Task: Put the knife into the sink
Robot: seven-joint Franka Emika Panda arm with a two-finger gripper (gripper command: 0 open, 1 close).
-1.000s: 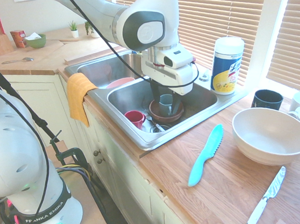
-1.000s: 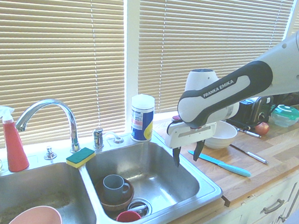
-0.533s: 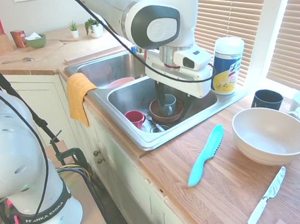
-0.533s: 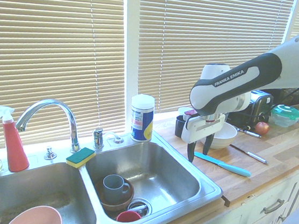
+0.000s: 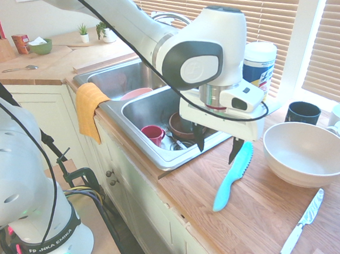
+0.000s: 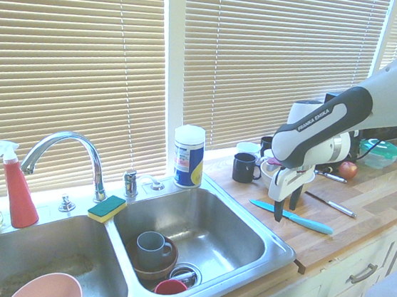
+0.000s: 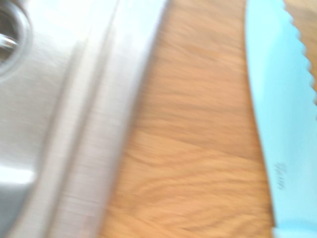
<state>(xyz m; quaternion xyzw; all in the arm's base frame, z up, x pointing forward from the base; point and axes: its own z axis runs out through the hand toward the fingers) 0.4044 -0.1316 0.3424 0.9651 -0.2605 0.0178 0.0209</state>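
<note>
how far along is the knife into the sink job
Early stage. Nothing is done yet: the turquoise knife lies flat on the wooden counter, outside the sink. In hand: the gripper hangs open above the counter by the knife's blade end, not touching it. Left: grasp the knife, carry it over the rim, release it into the basin.

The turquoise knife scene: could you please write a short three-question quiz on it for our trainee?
1. True or false: the turquoise knife lies in the sink.
2. What does the gripper hold? A) the knife B) nothing C) a mug
3. Fill in: the knife lies on the wooden ____, between the sink and the white bowl.

Key: 1 false; 2 B, its jaws are open above the blade end; 3 counter.
</note>
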